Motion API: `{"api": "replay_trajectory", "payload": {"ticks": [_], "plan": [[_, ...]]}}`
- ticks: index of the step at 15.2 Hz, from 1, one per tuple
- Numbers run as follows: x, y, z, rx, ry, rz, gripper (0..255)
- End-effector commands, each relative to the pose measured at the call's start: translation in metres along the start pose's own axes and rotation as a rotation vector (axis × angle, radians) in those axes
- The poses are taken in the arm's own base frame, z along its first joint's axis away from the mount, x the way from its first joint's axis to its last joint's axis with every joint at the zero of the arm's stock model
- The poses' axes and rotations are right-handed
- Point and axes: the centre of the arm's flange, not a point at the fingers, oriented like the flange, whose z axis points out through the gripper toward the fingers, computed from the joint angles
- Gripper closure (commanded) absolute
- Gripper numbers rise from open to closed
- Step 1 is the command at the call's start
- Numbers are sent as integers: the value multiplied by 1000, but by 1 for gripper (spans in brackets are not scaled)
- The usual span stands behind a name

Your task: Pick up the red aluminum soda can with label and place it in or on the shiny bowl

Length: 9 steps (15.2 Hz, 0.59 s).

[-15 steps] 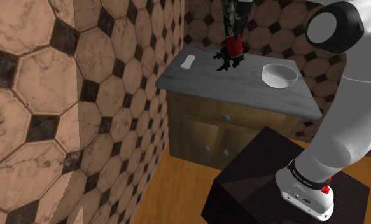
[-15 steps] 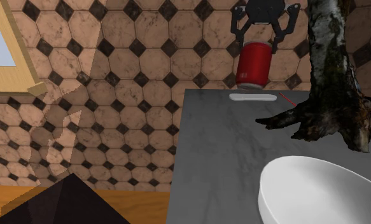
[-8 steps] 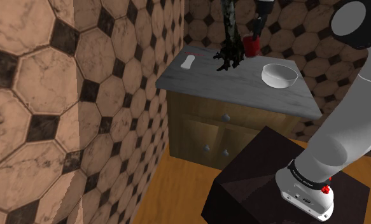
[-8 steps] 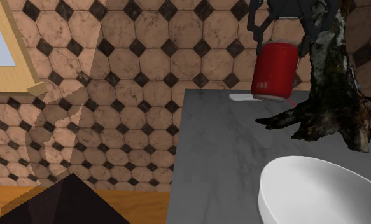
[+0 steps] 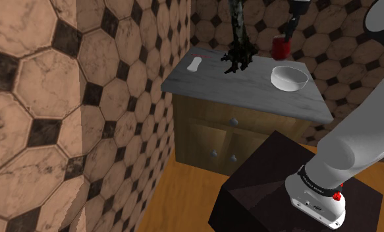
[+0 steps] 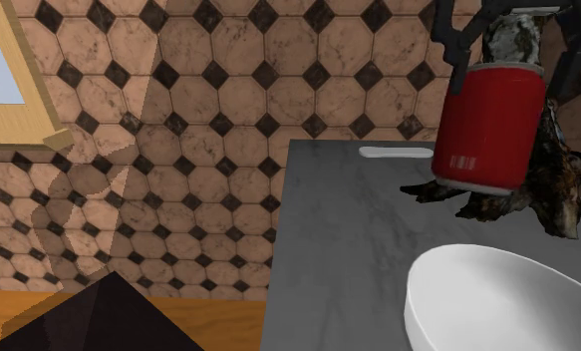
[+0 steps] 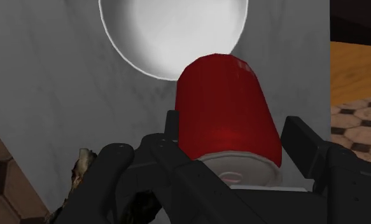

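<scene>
A red soda can (image 5: 282, 47) hangs in the air above the grey countertop (image 5: 210, 83), with my gripper (image 5: 283, 42) shut on its top. It hovers just behind the white bowl (image 5: 289, 78), near the bowl's far rim. The second exterior view has the can (image 6: 489, 125) upright, a small white label low on its side, held by the gripper (image 6: 505, 85) above the counter and beyond the bowl (image 6: 497, 299). Seen from the wrist, the can (image 7: 225, 108) sits between the fingers (image 7: 308, 143), with the bowl (image 7: 171, 32) right beyond it.
A dark gnarled tree-like piece (image 5: 237, 56) stands on the counter towards the shoulder view's left of the can. A flat white object (image 5: 194, 64) lies at the far left corner. The counter tops a wooden cabinet (image 5: 236, 132). Tiled walls close in behind.
The gripper has carried the can to the shoulder view's right, away from the tree-like piece and up to the bowl. In the second exterior view the can looms larger and closer.
</scene>
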Motion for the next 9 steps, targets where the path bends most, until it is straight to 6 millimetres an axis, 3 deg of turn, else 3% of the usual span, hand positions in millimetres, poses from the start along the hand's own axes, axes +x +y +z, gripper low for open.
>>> {"api": "replay_trajectory", "payload": {"ticks": [1, 8, 9], "plan": [[-22, 11, -3, 0, 1, -1, 255], [-106, 50, -7, 0, 1, -1, 255], [-106, 50, -1, 0, 1, -1, 255]]}}
